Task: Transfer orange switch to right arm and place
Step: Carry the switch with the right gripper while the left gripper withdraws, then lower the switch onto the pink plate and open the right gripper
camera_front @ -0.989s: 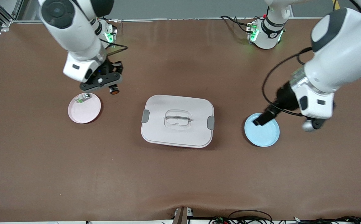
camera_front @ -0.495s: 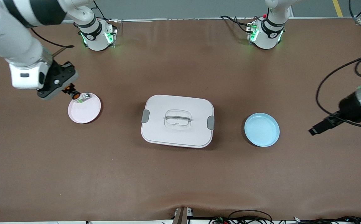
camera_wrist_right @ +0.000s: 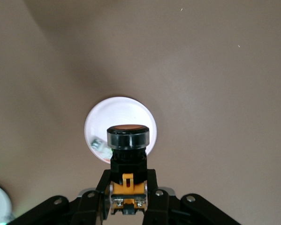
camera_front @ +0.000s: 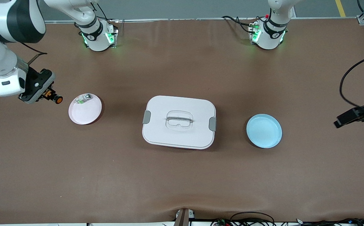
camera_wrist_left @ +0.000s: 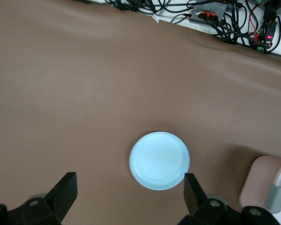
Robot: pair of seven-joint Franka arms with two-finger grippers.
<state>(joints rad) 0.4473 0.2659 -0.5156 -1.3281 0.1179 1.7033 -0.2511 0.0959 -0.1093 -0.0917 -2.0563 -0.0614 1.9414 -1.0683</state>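
My right gripper (camera_front: 50, 95) is shut on the orange switch (camera_front: 57, 99), a small black cylinder with an orange cap. It holds it over bare table beside the pink plate (camera_front: 86, 114), toward the right arm's end. In the right wrist view the switch (camera_wrist_right: 128, 140) stands up between the fingers (camera_wrist_right: 155, 185), with the plate (camera_wrist_right: 131, 110) below it. A small clear-and-green part (camera_front: 82, 99) lies on the plate. My left gripper (camera_front: 351, 115) is open and empty at the left arm's end of the table. The left wrist view shows its fingers (camera_wrist_left: 65, 192) spread wide.
A white lidded box (camera_front: 179, 121) with grey clips sits mid-table. A light blue plate (camera_front: 264, 131) lies between the box and my left gripper; it also shows in the left wrist view (camera_wrist_left: 159, 160). Cables run along the table edge nearest the front camera (camera_front: 251, 219).
My right gripper moved with the orange switch from the pink plate's edge out toward the right arm's end of the table. My left arm drew back farther toward its own end.
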